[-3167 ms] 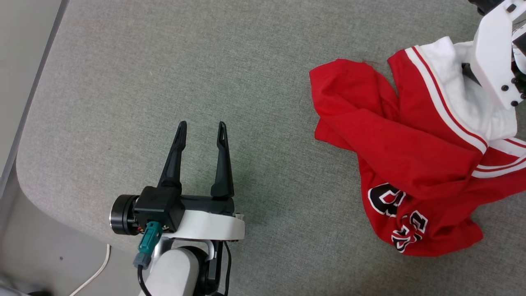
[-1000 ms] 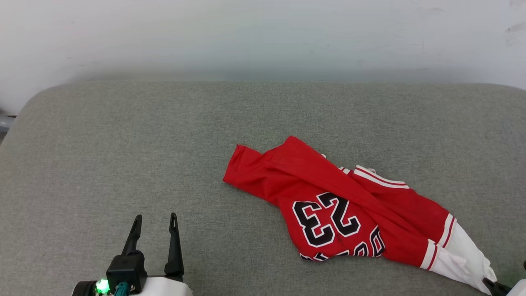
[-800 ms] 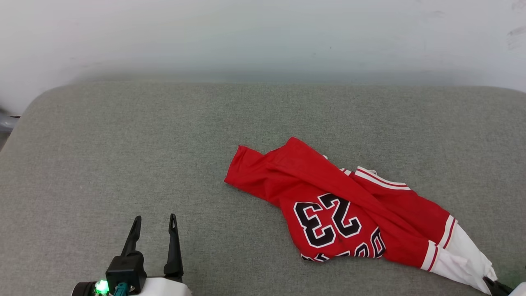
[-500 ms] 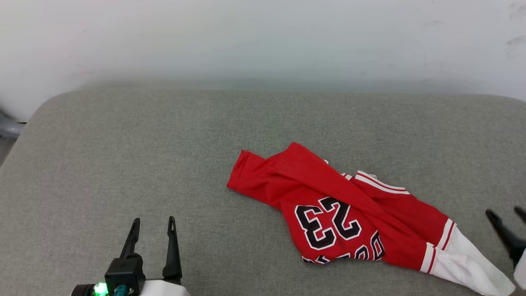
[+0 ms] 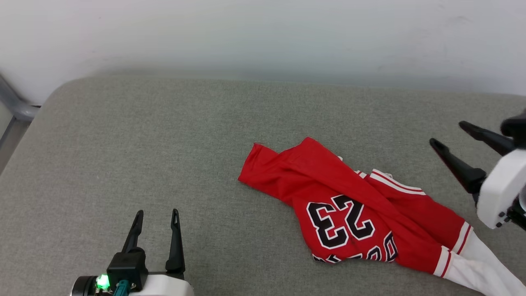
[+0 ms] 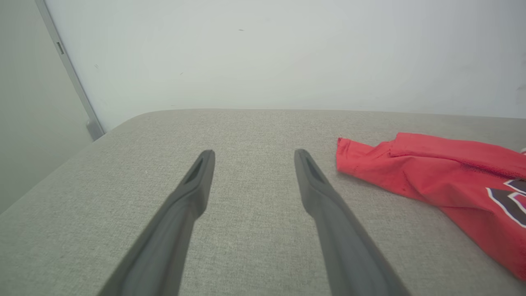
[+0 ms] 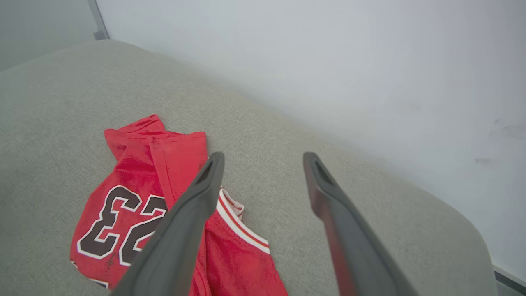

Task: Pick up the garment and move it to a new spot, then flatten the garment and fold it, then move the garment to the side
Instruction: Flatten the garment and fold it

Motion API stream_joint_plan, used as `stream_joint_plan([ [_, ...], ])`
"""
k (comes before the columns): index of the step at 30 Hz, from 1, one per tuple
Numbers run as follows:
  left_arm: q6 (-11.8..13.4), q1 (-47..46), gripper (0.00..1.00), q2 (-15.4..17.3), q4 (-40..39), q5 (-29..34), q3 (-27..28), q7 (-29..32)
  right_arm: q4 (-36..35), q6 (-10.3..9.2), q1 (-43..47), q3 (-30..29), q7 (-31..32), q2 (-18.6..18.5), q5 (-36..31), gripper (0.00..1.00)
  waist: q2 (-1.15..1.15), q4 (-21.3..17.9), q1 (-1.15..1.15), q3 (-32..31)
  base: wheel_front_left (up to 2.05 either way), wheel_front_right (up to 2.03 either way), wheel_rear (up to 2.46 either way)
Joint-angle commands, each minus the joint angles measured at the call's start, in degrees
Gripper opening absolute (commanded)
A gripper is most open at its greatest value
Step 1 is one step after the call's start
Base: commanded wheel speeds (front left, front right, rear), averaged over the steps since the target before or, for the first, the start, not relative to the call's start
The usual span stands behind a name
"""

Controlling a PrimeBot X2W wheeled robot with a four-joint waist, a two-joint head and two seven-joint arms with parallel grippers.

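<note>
Left jaws and right jaws both spread wide, empty; garment (image 5: 353,205) crumpled on the grey padded counter (image 5: 123,123).
From the head view the left jaws hover at 7 o'clock, well apart from the cloth; the right jaws hover at 3 o'clock, near it but not touching. The garment lies toward 4 o'clock of centre, its long axis running 10 to 4 o'clock: a red corner (image 5: 254,164) points to 10, the white sleeve (image 5: 481,269) trails to 4, with the "23" (image 5: 341,224) facing up. It looks light, limp and probably slick, so a pinch on the striped sleeve trim or the red corner, where edges are doubled, should hold best.
</note>
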Motion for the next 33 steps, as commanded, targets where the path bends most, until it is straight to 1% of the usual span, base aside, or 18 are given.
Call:
stream_joint_plan([
  [1, -0.15, -0.99, 1.00, -0.01, -0.30, 0.27, -0.16, -0.15, -0.54, -0.06, -2.00, 1.95, 2.03, -0.38, 0.61, 1.00, 0.00, 0.70, 0.00, 1.04, 0.00, 0.00, 0.00],
  [6, 0.14, -3.01, 1.00, -0.02, -0.85, 0.03, -1.12, -0.15, -0.73, -0.06, -11.54, 12.03, 10.86, -1.18, 2.16, 1.00, 0.00, 2.22, 0.00, 4.29, 0.00, 0.00, 0.00],
  [9, 0.50, -4.46, 1.00, -0.03, -1.07, -0.50, -2.26, -0.15, 0.77, -0.06, -17.66, 18.39, 15.58, -1.53, 3.42, 1.00, 0.00, 3.36, 0.00, 6.44, 0.00, 0.00, 0.00],
  [14, 1.26, -6.65, 1.00, -0.01, -1.31, -1.39, -4.11, -0.15, 5.06, -0.06, -26.25, 28.20, 21.64, -0.90, 5.64, 1.00, 0.00, 5.34, 0.00, 9.81, 0.00, 0.00, 0.00],
  [17, 1.78, -7.89, 1.00, -0.03, -1.62, -2.00, -5.24, -0.16, 8.24, -0.06, -31.27, 32.98, 22.65, 0.11, 6.63, 1.00, 0.00, 6.55, 0.00, 11.93, 0.00, 0.00, 0.00],
  [25, 3.50, -11.27, 1.00, -0.03, -2.51, -3.73, -8.76, -0.16, 17.22, -0.06, -42.45, 44.13, 22.19, 3.30, 8.08, 1.00, 0.00, 10.45, 0.00, 17.39, 0.00, 0.00, 0.00],
  [29, 4.29, -12.33, 1.00, -0.03, -2.82, -4.77, -10.00, -0.16, 22.37, -0.06, -45.75, 49.48, 22.26, 4.51, 8.35, 1.00, 0.00, 11.85, 0.00, 19.54, 0.00, 0.00, 0.00],
  [33, 4.81, -13.07, 1.00, -0.02, -2.80, -5.34, -10.84, -0.16, 27.06, -0.06, -45.56, 53.27, 22.87, 5.24, 9.23, 1.00, 0.00, 12.82, 0.00, 20.92, 0.00, 0.00, 0.00],
])
